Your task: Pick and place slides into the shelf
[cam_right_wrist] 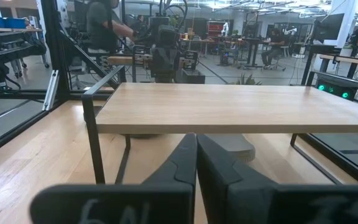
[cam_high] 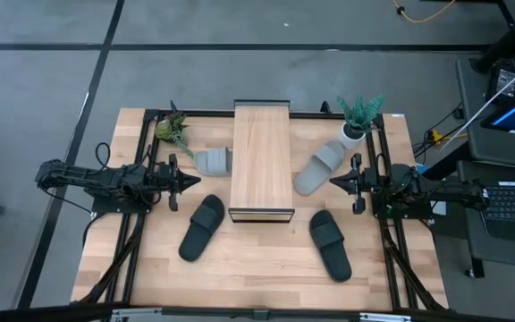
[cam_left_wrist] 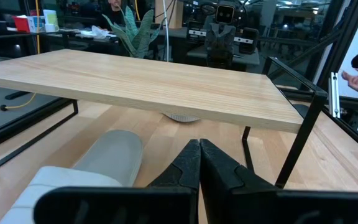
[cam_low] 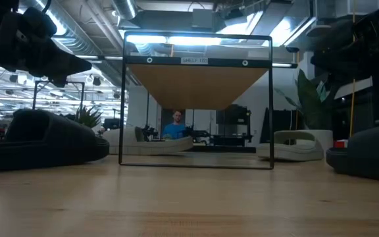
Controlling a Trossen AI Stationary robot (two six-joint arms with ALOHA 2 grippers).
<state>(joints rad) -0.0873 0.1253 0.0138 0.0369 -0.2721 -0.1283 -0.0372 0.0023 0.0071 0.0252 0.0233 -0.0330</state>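
Note:
The shelf (cam_high: 261, 159) stands mid-table, a light plank top on a dark frame. One light grey slide (cam_high: 213, 161) lies left of it, partly under its edge; another (cam_high: 317, 167) lies to its right. One black slide (cam_high: 202, 227) rests sole-down near the table's near-left, the other (cam_high: 331, 243) near-right. My left gripper (cam_high: 197, 182) hovers left of the shelf, shut, beside the grey slide (cam_left_wrist: 104, 155). My right gripper (cam_high: 333, 182) hovers right of the shelf, shut, near the other grey slide (cam_right_wrist: 235, 144).
Two potted plants stand at the far corners: one far-left (cam_high: 173, 128), one in a white pot far-right (cam_high: 358, 116). A dark frame (cam_high: 141, 143) rims the table. Bare wood lies along the near edge (cam_high: 257, 273). People show in the room beyond.

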